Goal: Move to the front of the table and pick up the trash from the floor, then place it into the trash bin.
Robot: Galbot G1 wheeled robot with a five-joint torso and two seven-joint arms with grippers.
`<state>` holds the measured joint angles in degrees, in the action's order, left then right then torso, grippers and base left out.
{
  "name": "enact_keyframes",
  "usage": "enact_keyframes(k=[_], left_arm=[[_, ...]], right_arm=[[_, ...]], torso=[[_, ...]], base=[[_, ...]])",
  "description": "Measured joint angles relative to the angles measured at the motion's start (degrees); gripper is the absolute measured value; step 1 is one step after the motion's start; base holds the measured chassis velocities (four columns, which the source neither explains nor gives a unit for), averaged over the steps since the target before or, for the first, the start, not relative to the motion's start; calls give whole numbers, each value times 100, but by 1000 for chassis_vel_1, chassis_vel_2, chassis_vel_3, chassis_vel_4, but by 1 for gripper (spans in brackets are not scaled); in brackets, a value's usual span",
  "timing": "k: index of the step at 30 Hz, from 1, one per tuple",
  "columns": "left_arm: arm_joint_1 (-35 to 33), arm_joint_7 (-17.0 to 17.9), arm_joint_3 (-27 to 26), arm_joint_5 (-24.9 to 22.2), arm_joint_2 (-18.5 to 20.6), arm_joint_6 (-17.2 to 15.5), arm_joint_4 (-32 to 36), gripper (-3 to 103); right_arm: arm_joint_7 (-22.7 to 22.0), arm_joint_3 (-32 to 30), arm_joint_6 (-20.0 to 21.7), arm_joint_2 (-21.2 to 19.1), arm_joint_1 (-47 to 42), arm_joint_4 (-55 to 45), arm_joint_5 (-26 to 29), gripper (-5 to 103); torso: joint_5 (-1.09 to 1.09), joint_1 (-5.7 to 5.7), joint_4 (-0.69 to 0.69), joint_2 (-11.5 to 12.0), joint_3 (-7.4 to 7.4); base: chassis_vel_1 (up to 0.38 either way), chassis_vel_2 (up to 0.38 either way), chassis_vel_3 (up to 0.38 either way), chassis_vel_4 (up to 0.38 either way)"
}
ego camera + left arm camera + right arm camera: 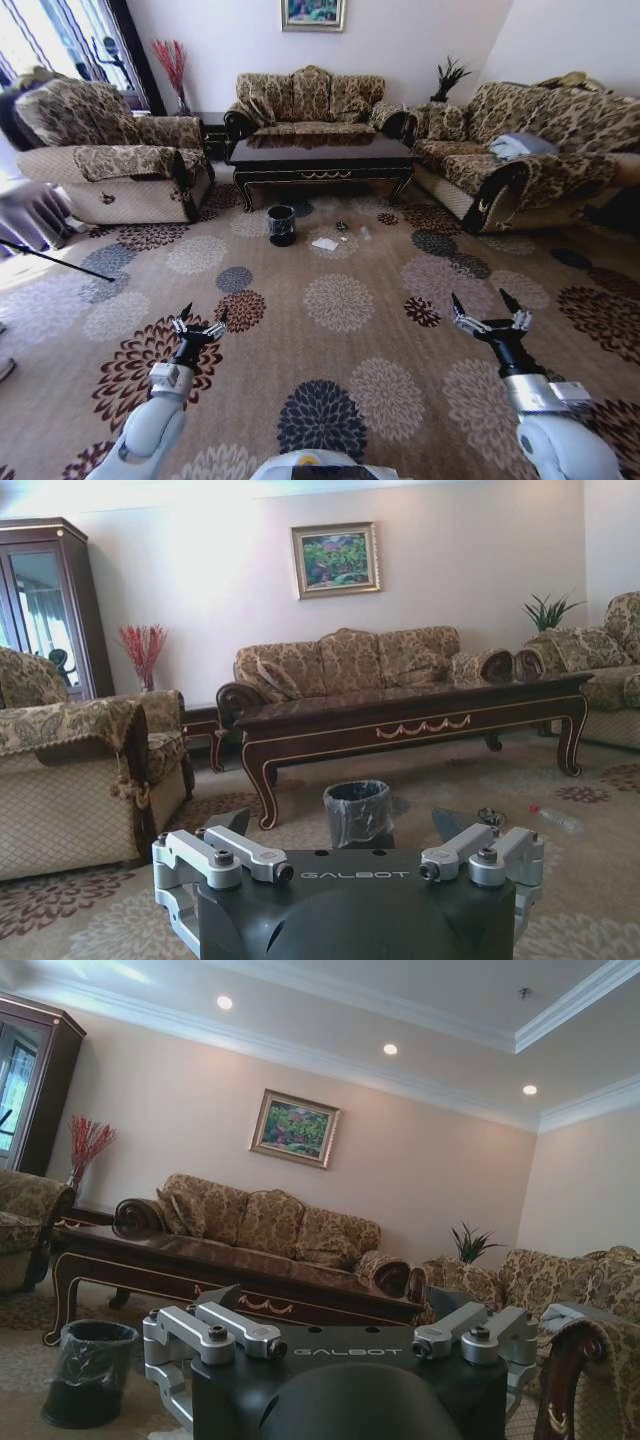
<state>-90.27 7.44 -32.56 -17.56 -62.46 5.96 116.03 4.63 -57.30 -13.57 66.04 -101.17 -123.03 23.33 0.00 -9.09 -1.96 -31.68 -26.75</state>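
The long dark table (320,160) stands across the room in front of the back sofa, well away from me. On the flowered carpet floor (340,300) before it sits the small black trash bin (282,224) with its shiny liner. To the bin's right lies the trash: a flat white tissue (325,243), a dark wrapper (341,227) and a slim clear tube (362,233). My left gripper (200,318) and right gripper (490,308) hang open and empty over the near carpet. The left wrist view shows the bin (357,813), table (420,720) and red-capped tube (555,817).
A patterned armchair (110,150) flanks the table on the left, and a long sofa (520,150) on the right. Another sofa (310,100) stands behind the table. A thin dark rod (55,260) lies at the left edge. Open carpet stretches between me and the trash.
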Motion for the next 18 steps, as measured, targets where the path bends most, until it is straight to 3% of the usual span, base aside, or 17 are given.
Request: enact_keyframes(k=[5, 13, 18], left_arm=[[-2, 13, 16, 6, -13, -22, 46, 100], [-79, 15, -43, 21, 37, -24, 144, 100], [-97, 13, -70, 21, 63, -24, 188, 100]], right_arm=[[8, 7, -22, -18, -4, 38, -21, 100], [63, 246, 17, 5, -95, 270, -553, 100], [55, 380, 139, -51, -58, 520, -463, 100]], torso=[[0, 43, 2, 98, 55], [0, 123, 1, 307, 184], [0, 167, 1, 424, 256]], base=[[0, 0, 0, 0], [0, 0, 0, 0], [0, 0, 0, 0]])
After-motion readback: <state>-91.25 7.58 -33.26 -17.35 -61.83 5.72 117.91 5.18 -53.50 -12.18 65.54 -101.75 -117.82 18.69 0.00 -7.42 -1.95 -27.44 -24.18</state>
